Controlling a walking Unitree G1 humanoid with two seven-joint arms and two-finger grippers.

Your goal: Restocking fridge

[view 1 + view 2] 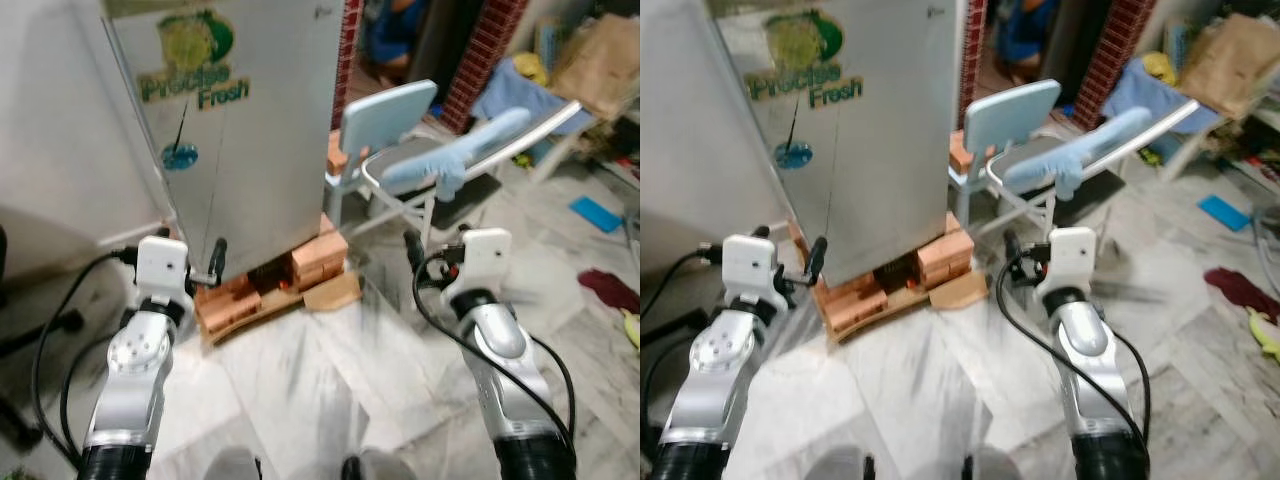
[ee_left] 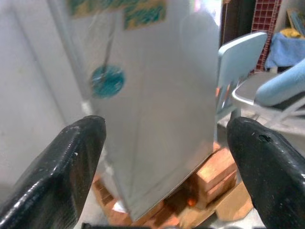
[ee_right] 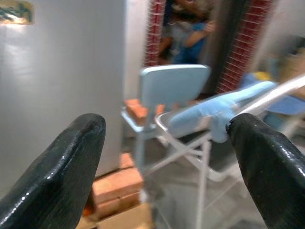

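From the left eye view, the tall silver-grey metal fridge [image 1: 235, 140] stands shut straight ahead, raised on stacked orange bricks [image 1: 265, 290] with a scrap of tan board at its foot. Its door carries a green and yellow round sticker, green lettering that reads "Precise Fresh", and a small blue round badge below. The left gripper [image 1: 205, 262] hovers low, just beside the fridge's bottom corner; the right gripper [image 1: 428, 262] hangs out over the pale marble floor [image 1: 330, 380], well apart from the fridge. Beside the fridge stands a pale blue plastic chair [image 1: 385, 125], and next to it a metal-framed folding chair draped with a light blue cloth [image 1: 455, 160]. The picture is somewhat blurred.

The right eye view gives the same scene, with the same lettering legible on the door.

In the left wrist view, the two black fingers [image 2: 59, 171] stand wide apart and grip nothing, the fridge's door and side edge framed between them, with the blue badge in sight.

In the right wrist view, the fingers [image 3: 57, 176] are likewise spread and empty, pointing at the blue chair and the draped folding chair, the fridge wall off to one side.

I judge the fridge heavy and rigid, and its smooth sheet-metal door slippery, offering no purchase on the flat face. No handle can be made out, so the door's vertical edge looks the likeliest place to hook a finger. Perched on loose bricks, it may rock under a hard pull.
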